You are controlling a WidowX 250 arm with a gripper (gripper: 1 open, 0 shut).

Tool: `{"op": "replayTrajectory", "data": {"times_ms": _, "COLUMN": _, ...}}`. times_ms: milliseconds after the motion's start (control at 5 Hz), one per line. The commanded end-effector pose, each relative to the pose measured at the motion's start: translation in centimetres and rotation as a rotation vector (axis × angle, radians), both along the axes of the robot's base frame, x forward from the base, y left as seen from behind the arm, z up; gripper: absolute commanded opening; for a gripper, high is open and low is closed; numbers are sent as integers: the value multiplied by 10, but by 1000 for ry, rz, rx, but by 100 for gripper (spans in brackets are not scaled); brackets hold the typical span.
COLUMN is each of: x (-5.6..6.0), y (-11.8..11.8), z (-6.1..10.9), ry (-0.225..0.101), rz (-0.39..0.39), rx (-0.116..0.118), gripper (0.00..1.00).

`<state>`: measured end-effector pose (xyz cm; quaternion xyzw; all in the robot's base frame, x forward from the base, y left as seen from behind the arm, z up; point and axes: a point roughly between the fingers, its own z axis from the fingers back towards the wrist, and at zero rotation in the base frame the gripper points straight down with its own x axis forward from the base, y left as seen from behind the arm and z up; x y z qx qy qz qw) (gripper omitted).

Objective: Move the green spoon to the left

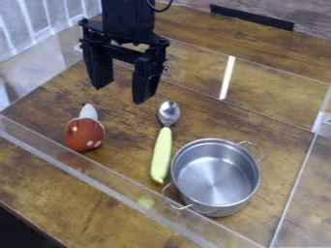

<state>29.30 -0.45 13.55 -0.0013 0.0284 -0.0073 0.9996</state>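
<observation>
The green spoon [162, 147] lies on the wooden table, its pale yellow-green handle pointing toward the front and its round silver bowl at the far end. My black gripper [120, 85] hangs above the table just behind and to the left of the spoon's bowl. Its two fingers stand wide apart, open, with nothing between them. It is not touching the spoon.
A shiny steel pot [216, 175] stands right of the spoon's handle, close to it. A red-brown rounded toy with a white stem [85, 132] lies to the left. Clear plastic walls [77, 167] fence the table at the front, left and right.
</observation>
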Motion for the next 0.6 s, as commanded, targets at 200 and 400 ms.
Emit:
{"op": "replayTrajectory", "data": {"times_ms": 200, "x": 12, "y": -4, "z": -1, "ry": 5, "rz": 11, "rx": 3, "gripper": 100}}
{"op": "replayTrajectory", "data": {"times_ms": 400, "x": 18, "y": -8, "z": 7, "ry": -1, "rz": 81, "rx": 1, "gripper": 100}}
